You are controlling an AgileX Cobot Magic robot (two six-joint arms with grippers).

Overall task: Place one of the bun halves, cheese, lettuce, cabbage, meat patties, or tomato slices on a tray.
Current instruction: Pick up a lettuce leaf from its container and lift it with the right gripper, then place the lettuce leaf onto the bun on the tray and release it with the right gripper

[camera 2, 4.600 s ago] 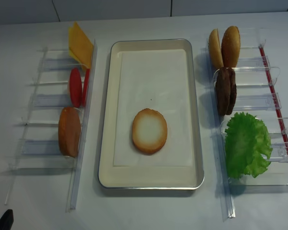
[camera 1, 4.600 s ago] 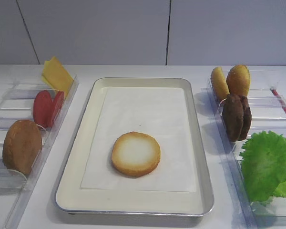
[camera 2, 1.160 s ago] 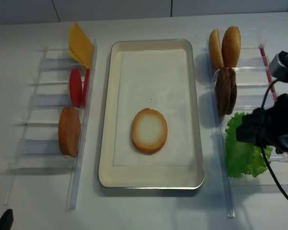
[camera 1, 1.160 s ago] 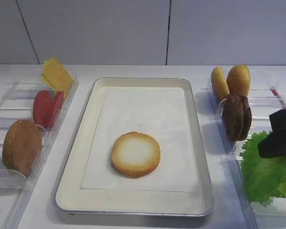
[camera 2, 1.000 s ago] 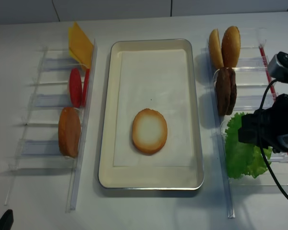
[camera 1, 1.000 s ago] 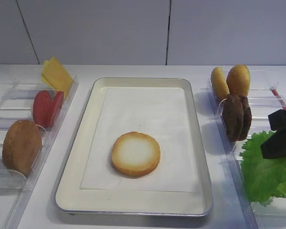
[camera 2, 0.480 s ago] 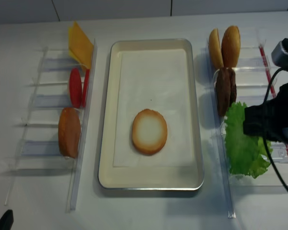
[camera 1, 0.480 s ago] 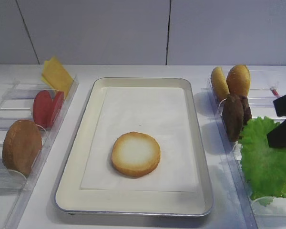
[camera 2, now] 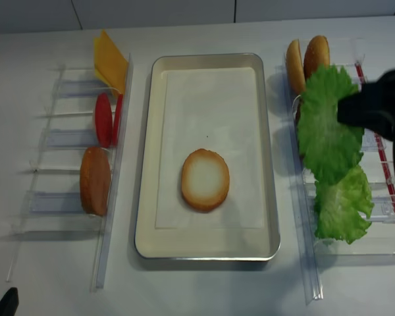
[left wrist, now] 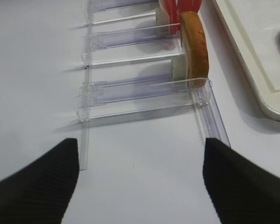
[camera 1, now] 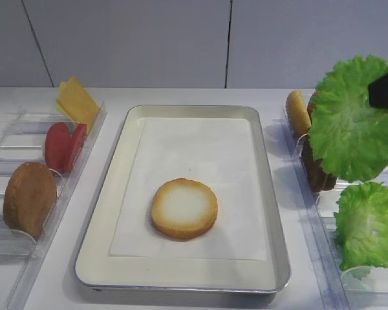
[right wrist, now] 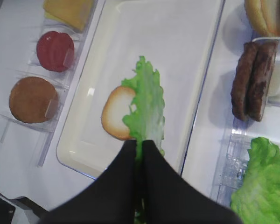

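Note:
My right gripper (right wrist: 140, 142) is shut on the edge of a big green ruffled leaf (camera 1: 352, 119) and holds it in the air over the right bins. I cannot tell whether this leaf is the lettuce or the cabbage. In the right wrist view it hangs edge-on (right wrist: 147, 105) over the tray's right side. The silver tray (camera 1: 271, 194) with its white liner holds one flat bun half (camera 1: 184, 208), pale face up. My left gripper (left wrist: 140, 182) is open over bare table beside the left bins.
The left clear bins hold cheese (camera 1: 77, 102), tomato slices (camera 1: 63, 145) and a domed bun half (camera 1: 29, 197). The right bins hold bun halves (camera 1: 299, 111), meat patties (right wrist: 254, 79) and a second green leaf (camera 1: 370, 225).
My right gripper closed on the top leaf in the right bin and lifted it up and back. A second leaf below it now shows.

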